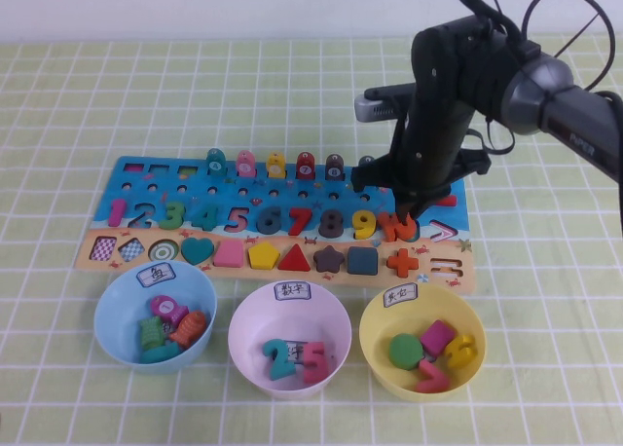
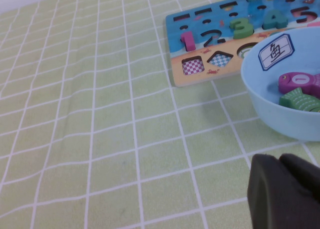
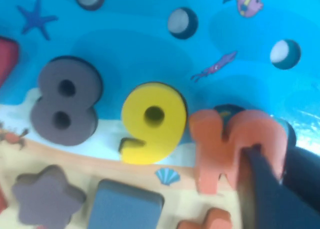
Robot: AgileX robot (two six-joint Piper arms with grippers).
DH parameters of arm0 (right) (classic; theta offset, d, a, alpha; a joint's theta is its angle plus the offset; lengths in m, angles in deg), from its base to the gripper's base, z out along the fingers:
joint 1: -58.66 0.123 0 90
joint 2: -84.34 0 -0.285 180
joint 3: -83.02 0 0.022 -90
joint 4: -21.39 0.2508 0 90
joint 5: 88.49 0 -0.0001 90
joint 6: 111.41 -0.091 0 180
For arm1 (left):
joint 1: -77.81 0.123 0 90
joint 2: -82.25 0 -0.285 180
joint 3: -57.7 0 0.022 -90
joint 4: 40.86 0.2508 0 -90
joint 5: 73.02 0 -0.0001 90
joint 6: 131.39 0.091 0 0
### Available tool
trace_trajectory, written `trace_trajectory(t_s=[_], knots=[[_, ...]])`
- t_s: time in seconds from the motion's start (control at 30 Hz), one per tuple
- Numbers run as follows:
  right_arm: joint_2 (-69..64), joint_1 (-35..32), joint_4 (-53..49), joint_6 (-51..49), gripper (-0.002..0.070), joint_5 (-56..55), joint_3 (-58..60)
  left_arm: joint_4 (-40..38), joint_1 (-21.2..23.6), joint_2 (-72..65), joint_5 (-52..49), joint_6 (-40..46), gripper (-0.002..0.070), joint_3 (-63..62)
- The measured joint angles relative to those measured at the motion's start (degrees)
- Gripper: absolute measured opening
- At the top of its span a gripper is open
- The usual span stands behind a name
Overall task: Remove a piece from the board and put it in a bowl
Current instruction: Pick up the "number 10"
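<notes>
- Reaching down over the right end of the board [image 1: 146, 168], right gripper [image 1: 404, 212] at the orange-red "10" [image 1: 396, 226].
- Seen from the right wrist: "10" [image 3: 232, 146] flat, thick-edged, two joined digits, tilted out of line beside the yellow 9 [image 3: 150, 121], a dark finger [image 3: 262, 181] pressed against its edge.
- Closed on the "10", by the look of that contact; second finger hidden behind the piece.
- Still on the board, in the number row, just right of the 9 [image 1: 365, 222] and above the red plus [image 1: 402, 262].
- Waiting in front of the board, between blue bowl [image 1: 117, 305] and yellow bowl [image 1: 375, 319]: pink bowl [image 1: 248, 315], white label on its rim, a teal and a pink number inside.
- Parked over the green-checked cloth [image 2: 100, 139] near the blue bowl [image 2: 270, 109], left gripper [image 2: 287, 194]; closed, empty.
</notes>
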Motion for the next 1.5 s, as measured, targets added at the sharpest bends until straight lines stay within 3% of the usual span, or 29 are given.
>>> trace_trajectory(t_s=[0.1, 0.27, 0.43, 0.77, 1.07, 1.33, 1.5], knots=[[0.6, 0.0, 0.1, 0.4, 0.0018, 0.0, 0.0, 0.0, 0.0, 0.0, 0.0, 0.0, -0.0005, 0.0], [1.3, 0.0, 0.6, 1.3, -0.0011, 0.2, 0.0, 0.0, 0.0, 0.0, 0.0, 0.0, -0.0005, 0.0], [1.5, 0.0, 1.7, 3.3, -0.0015, 0.2, 0.0, 0.0, 0.0, 0.0, 0.0, 0.0, -0.0005, 0.0], [1.8, 0.0, 6.7, 16.7, -0.0015, 0.2, 0.0, 0.0, 0.0, 0.0, 0.0, 0.0, -0.0005, 0.0], [5.1, 5.9, -8.9, 19.7, -0.0016, 0.3, 0.0, 0.0, 0.0, 0.0, 0.0, 0.0, -0.0005, 0.0], [5.3, 3.7, 3.1, 27.6, -0.0016, 0.5, 0.0, 0.0, 0.0, 0.0, 0.0, 0.0, -0.0005, 0.0], [5.3, 1.4, 1.2, 23.7, -0.0003, 0.5, 0.0, 0.0, 0.0, 0.0, 0.0, 0.0, -0.0005, 0.0]])
